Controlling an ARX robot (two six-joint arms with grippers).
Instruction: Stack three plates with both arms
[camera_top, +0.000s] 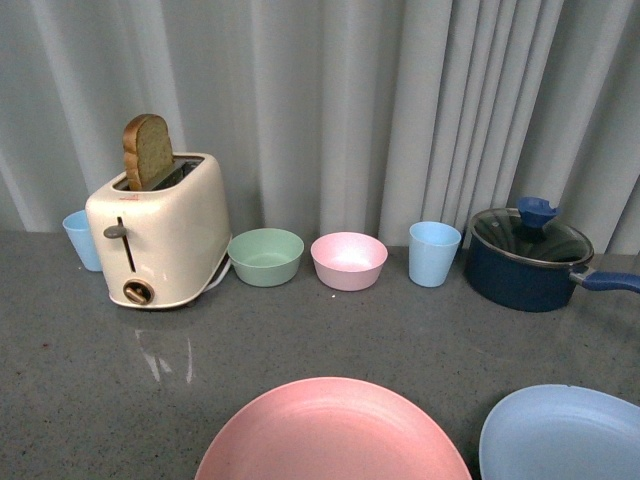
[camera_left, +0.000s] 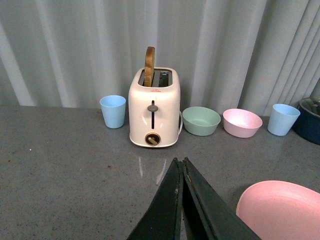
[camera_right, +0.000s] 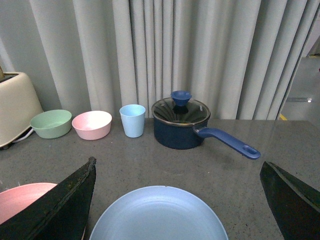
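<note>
A pale grey pleated curtain (camera_top: 350, 110) hangs behind a dark grey speckled bench (camera_top: 330, 330). At the near edge of the bench lie two wide, shallow matte plates, both cut off by the front view: a round pink plate (camera_top: 333, 430) in the middle and a round light blue plate (camera_top: 565, 435) just beside it on the robot's right, with a narrow gap between them.

At the back left stands a cream two-slot toaster (camera_top: 165, 235), and at the back right a dark blue saucepan with a glass lid and a long blue handle (camera_top: 525, 260).

The black left claw (camera_left: 180, 161) has its fingers pressed together and holds nothing; it is over bare bench, with the pink plate near it. The black right claw (camera_right: 177, 164) is spread wide, and the light blue plate lies between its fingers.

Between toaster and saucepan sit a small green bowl (camera_top: 266, 256), a small pink bowl (camera_top: 348, 260) and a light blue plastic cup (camera_top: 434, 253). A second light blue cup (camera_top: 82, 238) stands left of the toaster. A brown slice of bread (camera_top: 147, 150) stands up out of the toaster.
</note>
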